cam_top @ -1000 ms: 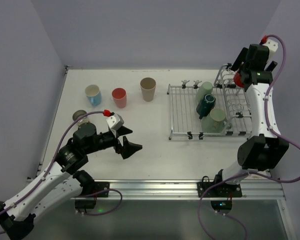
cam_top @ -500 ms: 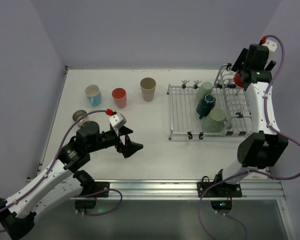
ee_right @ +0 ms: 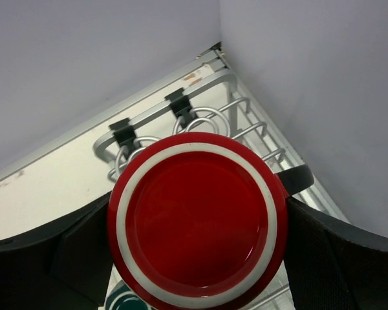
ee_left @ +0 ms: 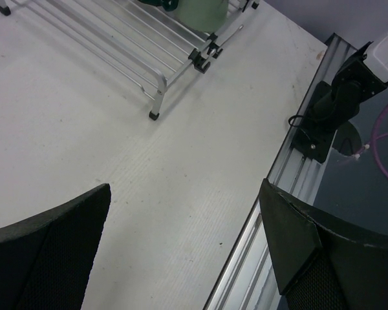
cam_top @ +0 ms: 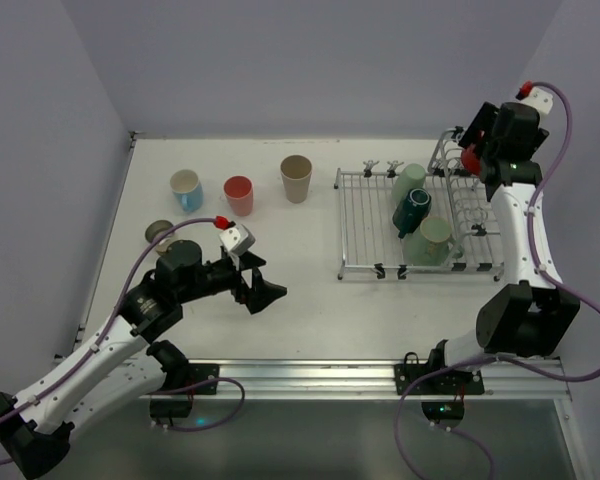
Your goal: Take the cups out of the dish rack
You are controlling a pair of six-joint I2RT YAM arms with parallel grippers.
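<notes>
The silver dish rack (cam_top: 365,225) stands at the right of the table. A sage green cup (cam_top: 410,180), a dark teal cup (cam_top: 413,208) and a pale green cup (cam_top: 435,237) lie in it. My right gripper (cam_top: 472,157) hangs over the rack's raised loop end, shut on a red cup (ee_right: 197,219) whose white-ringed bottom faces the wrist camera, with a finger pressed on each side. My left gripper (cam_top: 258,285) hovers open and empty over the table's front left. Its fingers (ee_left: 52,252) frame bare table, with the rack's near corner (ee_left: 158,84) beyond.
A light blue mug (cam_top: 187,188), a pink cup (cam_top: 238,194) and a beige tumbler (cam_top: 296,177) stand in a row at the back left. A dark cup (cam_top: 160,232) sits behind my left arm. Walls close in at back, left and right. The metal rail (cam_top: 380,375) runs along the front edge.
My right gripper has closed on the red cup and stayed at about the same height over the rack's loops. My left arm has shifted a little, gripper still open.
</notes>
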